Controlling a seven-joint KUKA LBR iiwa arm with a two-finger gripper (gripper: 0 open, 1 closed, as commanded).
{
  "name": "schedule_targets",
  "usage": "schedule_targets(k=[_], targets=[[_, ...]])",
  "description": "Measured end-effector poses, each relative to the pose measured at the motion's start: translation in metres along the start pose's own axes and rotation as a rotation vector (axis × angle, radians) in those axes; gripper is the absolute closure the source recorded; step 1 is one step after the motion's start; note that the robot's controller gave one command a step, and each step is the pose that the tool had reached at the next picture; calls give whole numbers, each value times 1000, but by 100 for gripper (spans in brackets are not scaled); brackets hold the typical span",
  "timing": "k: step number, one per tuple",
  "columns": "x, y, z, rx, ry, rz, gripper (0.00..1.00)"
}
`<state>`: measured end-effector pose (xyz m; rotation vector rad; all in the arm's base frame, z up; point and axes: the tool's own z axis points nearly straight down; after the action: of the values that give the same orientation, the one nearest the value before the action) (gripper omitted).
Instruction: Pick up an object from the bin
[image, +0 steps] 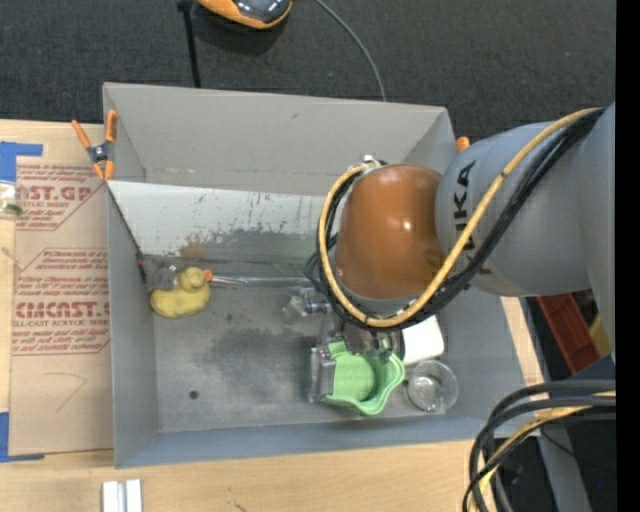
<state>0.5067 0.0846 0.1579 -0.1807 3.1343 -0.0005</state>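
Where the grey metal bin (250, 375) reaches the lower right of the frame, the gripper (332, 368) sits low against a green moulded plastic piece (365, 385). Whether it is released or clenched cannot be told. The step is judged to be grasp approach. The next move calls for a confirmed grip, then a lift clear of the white block (423, 338).

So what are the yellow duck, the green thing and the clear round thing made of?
Yellow duck: probably soft rubber or vinyl, matt, with a rounded moulding. Green thing: likely plastic, smooth, even colour, slight sheen. Clear round thing: transparent plastic or glass; can't tell which.
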Motion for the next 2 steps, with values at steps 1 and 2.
schedule_targets(k=[1, 2], targets=[[1, -41, 21, -5, -1, 81, 0], [10, -82, 19, -1, 1, 90, 0]])
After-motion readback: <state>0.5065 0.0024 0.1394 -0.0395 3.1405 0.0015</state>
